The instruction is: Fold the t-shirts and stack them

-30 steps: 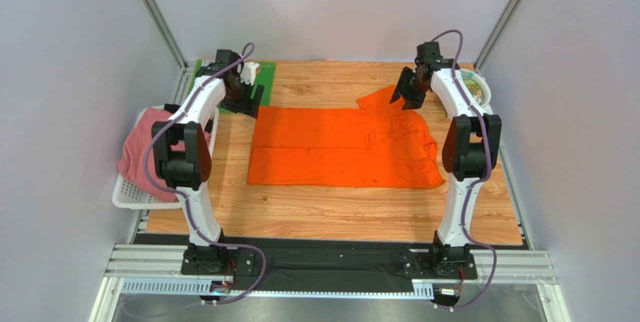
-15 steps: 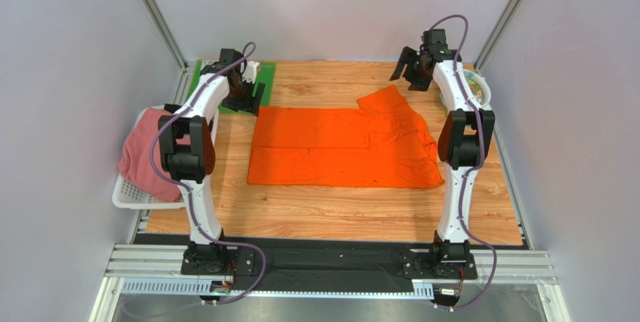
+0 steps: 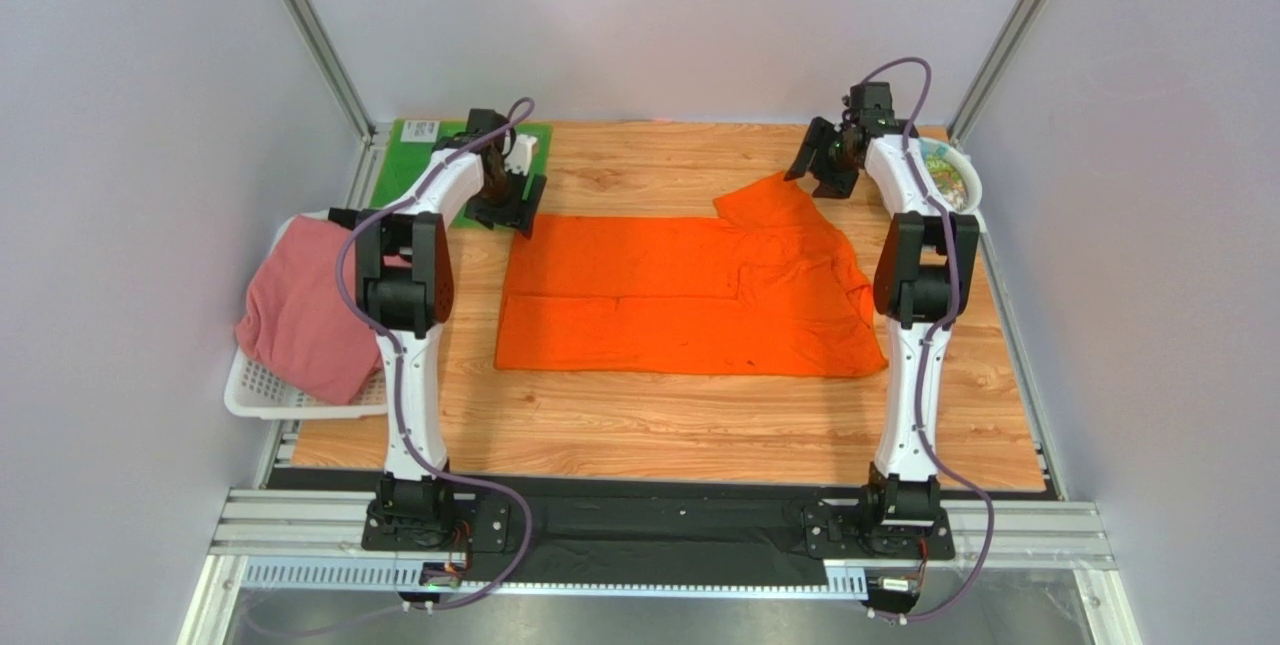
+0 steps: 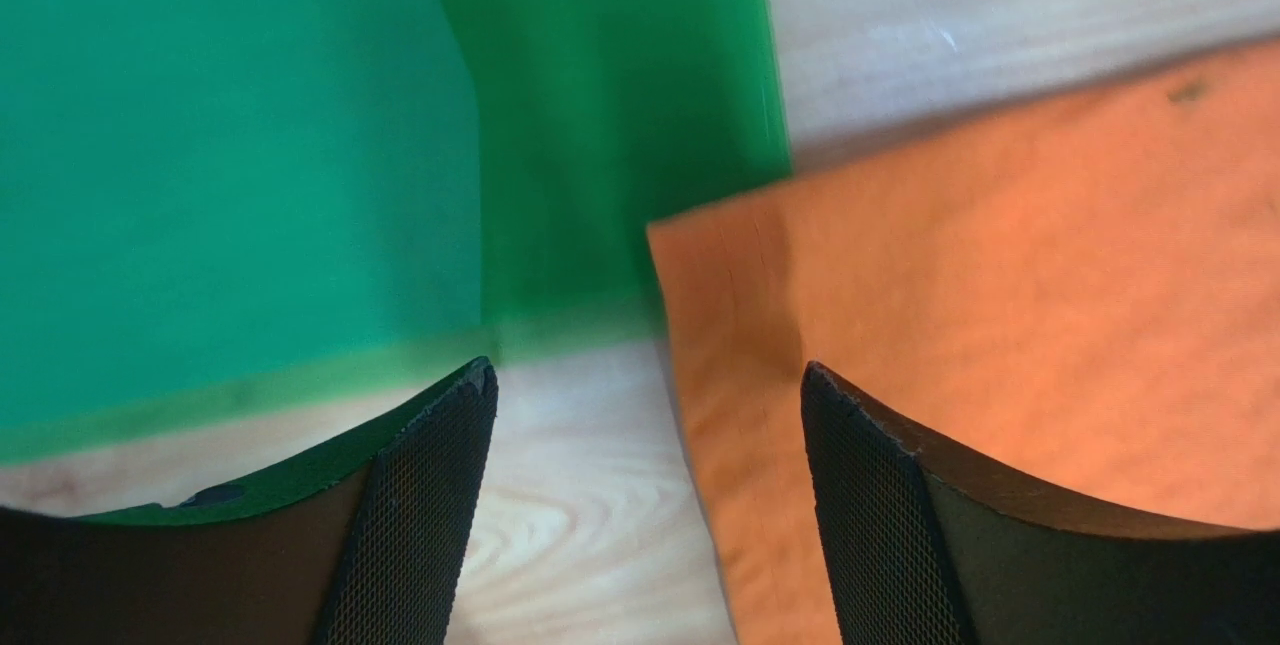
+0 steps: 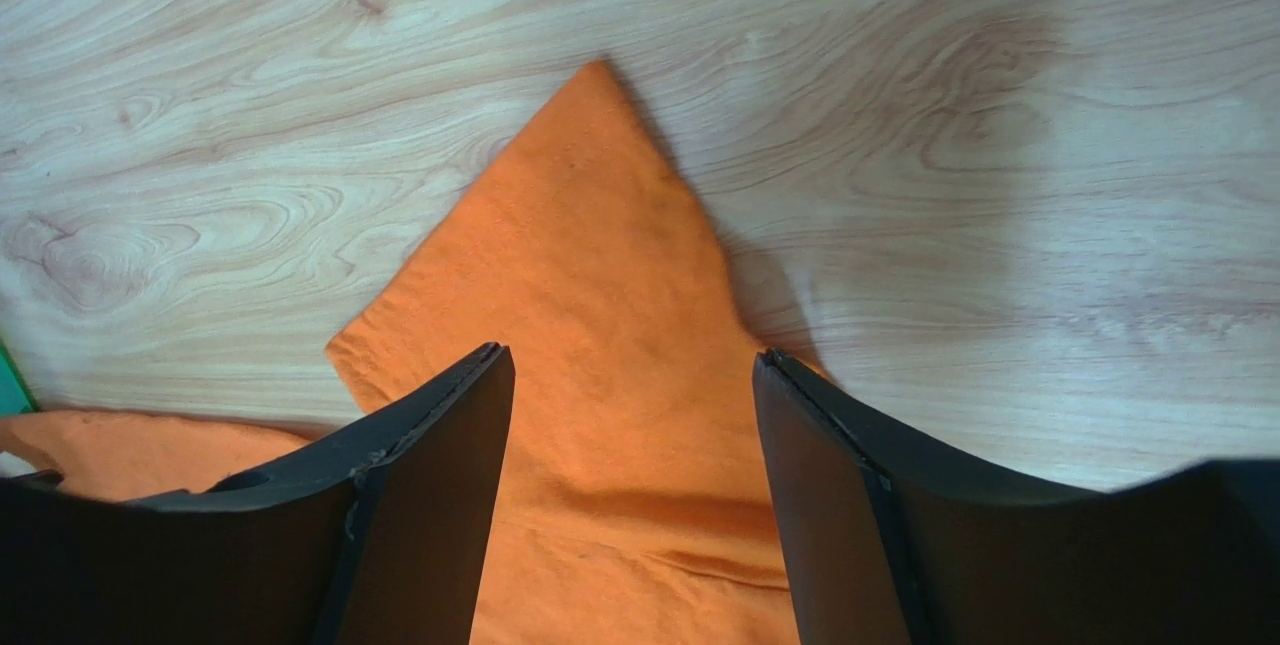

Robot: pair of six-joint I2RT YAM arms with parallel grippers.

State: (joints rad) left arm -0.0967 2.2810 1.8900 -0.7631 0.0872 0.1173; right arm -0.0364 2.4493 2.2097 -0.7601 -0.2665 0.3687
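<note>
Two claws hover over the far edge of the orange t-shirt [image 3: 691, 300], both released and gripping nothing. The shirt lies spread flat across the middle of the wooden counter [image 3: 661, 420] as a long rectangle, and one sleeve juts out toward the far right. The left claw [image 3: 508, 198] is above the shirt's far left corner. In its wrist view the fingers [image 4: 428, 510] stand apart, with that corner of orange cloth [image 4: 1022, 300] between them and the edge of the green mat [image 4: 226, 150] just beside it. Whether the fingertips touch the cloth cannot be told. The right claw [image 3: 824, 165] is above the pointed sleeve. In its wrist view the fingers [image 5: 436, 495] are likewise apart, with the sleeve's triangular tip [image 5: 601, 270] on bare wood between and beyond them. A dusty pink t-shirt [image 3: 301, 308] lies heaped in a white basket [image 3: 248, 390] at the counter's left edge and hangs over the rim. A small white bowl [image 3: 962, 173] sits at the far right corner, close to the right arm.
</note>
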